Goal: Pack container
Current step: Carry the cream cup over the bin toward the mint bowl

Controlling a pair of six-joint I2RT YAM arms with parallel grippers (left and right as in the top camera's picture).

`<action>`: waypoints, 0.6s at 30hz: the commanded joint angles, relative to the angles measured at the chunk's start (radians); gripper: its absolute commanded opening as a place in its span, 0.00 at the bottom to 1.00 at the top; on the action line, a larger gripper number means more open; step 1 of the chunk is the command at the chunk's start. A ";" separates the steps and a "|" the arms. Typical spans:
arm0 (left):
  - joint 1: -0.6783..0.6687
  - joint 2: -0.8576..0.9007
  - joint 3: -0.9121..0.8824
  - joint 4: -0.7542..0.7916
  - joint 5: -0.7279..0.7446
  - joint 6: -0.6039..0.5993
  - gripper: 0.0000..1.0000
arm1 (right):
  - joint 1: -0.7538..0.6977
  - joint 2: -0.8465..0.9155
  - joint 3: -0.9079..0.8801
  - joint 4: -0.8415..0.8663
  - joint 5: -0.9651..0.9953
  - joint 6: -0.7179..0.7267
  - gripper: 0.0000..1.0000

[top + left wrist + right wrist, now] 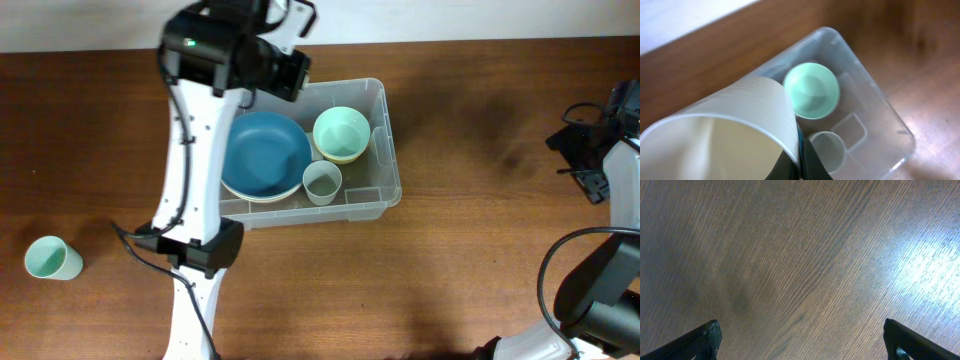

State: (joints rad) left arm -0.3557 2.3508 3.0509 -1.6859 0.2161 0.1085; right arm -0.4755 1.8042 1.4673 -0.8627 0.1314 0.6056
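The container (391,165) sits mid-way across the table (470,270), the left gripper (801,162) pinched shut on a pale cup (735,115) by its 11 o'clock corner, the right gripper (801,342) spread wide and empty at its 3 o'clock.

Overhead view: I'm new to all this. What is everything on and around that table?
container: one, clear plastic, mid-table
blue plate: one, blue, inside container, left part
cream plate: one, cream, under blue plate
green bowl: one, pale green, inside container, right of plates
small cup: one, translucent, inside container, near front wall
mint cup: one, mint green, on table, far left
pale cup: one, whitish, held above container
table: one, brown wood
left gripper: one, black, shut on pale cup
right gripper: one, black, open over table
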 commanded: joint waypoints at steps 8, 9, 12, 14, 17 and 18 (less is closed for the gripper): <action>-0.041 -0.024 -0.282 -0.002 0.120 -0.035 0.01 | -0.003 0.003 -0.006 0.000 0.016 0.009 0.99; -0.042 -0.038 -0.305 -0.002 0.142 -0.035 0.01 | -0.003 0.003 -0.006 0.000 0.016 0.009 0.99; -0.051 -0.076 -0.366 -0.002 0.155 -0.035 0.01 | -0.003 0.003 -0.006 0.000 0.016 0.009 1.00; -0.062 -0.105 -0.427 -0.002 0.155 -0.035 0.01 | -0.003 0.003 -0.006 0.000 0.016 0.009 0.99; -0.075 -0.113 -0.475 -0.002 0.155 -0.035 0.01 | -0.003 0.003 -0.006 0.000 0.016 0.009 0.99; -0.082 -0.113 -0.489 -0.002 0.155 -0.035 0.01 | -0.003 0.003 -0.006 0.000 0.016 0.009 0.99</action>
State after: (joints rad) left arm -0.4145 2.2940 2.6064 -1.6875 0.3443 0.0822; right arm -0.4755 1.8042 1.4673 -0.8627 0.1314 0.6056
